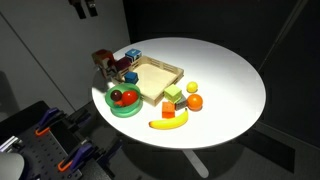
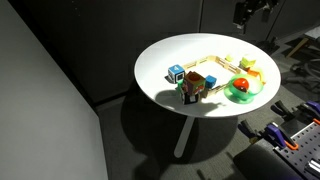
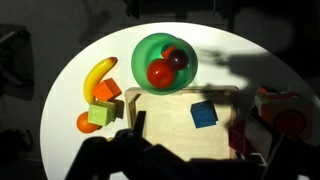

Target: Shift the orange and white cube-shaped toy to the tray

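Hand [image 1: 86,8] hangs high, fingers spread, empty. Small orange and white cube-shaped toy [image 3: 287,115] sits on the round white bench [image 1: 230,70], below and to the hand's side, just outside the shallow light-wood tray [image 3: 165,115] under it. Centre over cube, descend straight, square fingers to flat faces.

The dark two-fingered pincer [image 1: 86,8] hangs high at the far side of the scene, cut off by the top edge of the picture, so almost nothing of the arm above it shows. In an exterior view the pincer [image 2: 250,12] sits high at the right, pointing down. In the wrist view it comes in from the bottom edge, deep in shadow. Its fingers [image 3: 137,122] stand well apart, left and right, gripping nothing.
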Tool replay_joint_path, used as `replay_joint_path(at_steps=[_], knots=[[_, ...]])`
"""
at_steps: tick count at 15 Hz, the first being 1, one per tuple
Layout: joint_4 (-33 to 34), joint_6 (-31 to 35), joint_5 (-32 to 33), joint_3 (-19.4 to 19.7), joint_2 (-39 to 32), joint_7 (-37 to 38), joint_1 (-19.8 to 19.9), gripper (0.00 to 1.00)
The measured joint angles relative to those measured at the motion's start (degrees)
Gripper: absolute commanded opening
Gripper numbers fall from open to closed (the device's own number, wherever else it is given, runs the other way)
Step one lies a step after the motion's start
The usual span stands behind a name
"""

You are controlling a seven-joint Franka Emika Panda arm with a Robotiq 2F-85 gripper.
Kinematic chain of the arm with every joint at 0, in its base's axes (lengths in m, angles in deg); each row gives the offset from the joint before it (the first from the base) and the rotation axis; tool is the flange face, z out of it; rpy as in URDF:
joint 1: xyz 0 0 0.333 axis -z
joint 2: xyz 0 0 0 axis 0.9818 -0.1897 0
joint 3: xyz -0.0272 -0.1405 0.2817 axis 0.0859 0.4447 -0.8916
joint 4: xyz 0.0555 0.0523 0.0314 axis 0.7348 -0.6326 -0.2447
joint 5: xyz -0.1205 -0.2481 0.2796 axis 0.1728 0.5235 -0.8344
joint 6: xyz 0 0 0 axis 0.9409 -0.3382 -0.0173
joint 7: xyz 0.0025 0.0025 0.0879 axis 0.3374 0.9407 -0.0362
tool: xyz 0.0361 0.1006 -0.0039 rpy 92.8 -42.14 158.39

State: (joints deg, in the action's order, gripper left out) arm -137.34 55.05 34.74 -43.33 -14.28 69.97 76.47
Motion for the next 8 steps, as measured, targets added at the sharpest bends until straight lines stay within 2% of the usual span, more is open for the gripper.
replay_joint_path(at_steps=[8], knots=[[3.9,8.78,1.68,-1.18,-11.39,1.88,-4.19,1.0]])
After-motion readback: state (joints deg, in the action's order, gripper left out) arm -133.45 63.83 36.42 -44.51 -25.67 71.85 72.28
